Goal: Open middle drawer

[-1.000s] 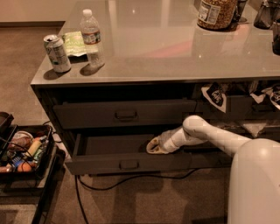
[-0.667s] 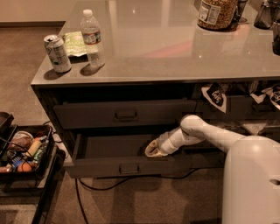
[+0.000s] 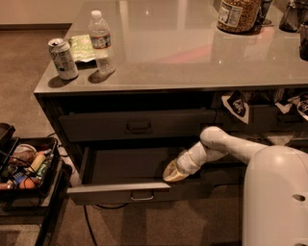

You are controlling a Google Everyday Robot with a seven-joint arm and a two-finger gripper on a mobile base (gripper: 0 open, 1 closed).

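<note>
The middle drawer (image 3: 120, 191) is a wide dark grey drawer with a small metal pull handle (image 3: 142, 196) at the centre of its front. It is pulled well out, and its deep grey box (image 3: 130, 163) shows empty. My gripper (image 3: 173, 173) is at the end of the white arm (image 3: 226, 144). It reaches in from the right and sits low inside the open box, just behind the right end of the front panel. The drawer above (image 3: 138, 126), with the same kind of handle, is shut.
On the counter (image 3: 192, 57) stand a water bottle (image 3: 102, 41), a can (image 3: 63, 58), a green packet (image 3: 84, 48) and a jar (image 3: 238, 14). A black cart (image 3: 29, 168) full of items stands at the left. My white body (image 3: 276, 197) fills the lower right. A cable (image 3: 89, 226) lies on the floor.
The middle drawer has slid a little further out toward the camera. My gripper has moved with it, forward.
</note>
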